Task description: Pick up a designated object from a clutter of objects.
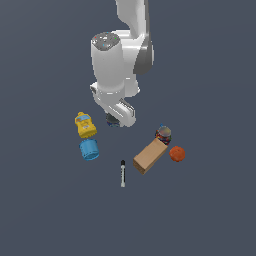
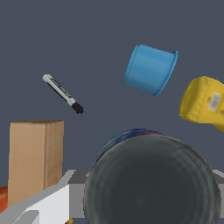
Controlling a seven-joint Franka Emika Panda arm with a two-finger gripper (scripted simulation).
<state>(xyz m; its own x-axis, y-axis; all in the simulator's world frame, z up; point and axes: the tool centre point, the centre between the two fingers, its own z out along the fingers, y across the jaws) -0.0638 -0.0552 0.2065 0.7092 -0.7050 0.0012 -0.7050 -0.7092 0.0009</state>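
One puck (image 2: 151, 181) mattered, and it sat right under the pincer (image 1: 113, 121), filling the wrist view, with the cup (image 1: 89, 149) and bottle (image 1: 85, 125) nearby on the counter (image 1: 210, 210). Couldn't tell if the pincer was open or clamped. I'd say center over it, close squarely, and lift straight up to avoid nudging the neighbors.

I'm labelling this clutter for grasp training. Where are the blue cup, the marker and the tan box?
blue cup (image 1: 89, 149): exterior view, on its side wall.
marker (image 1: 122, 174): exterior view, on its white barrel.
tan box (image 1: 149, 155): exterior view, on its top face.
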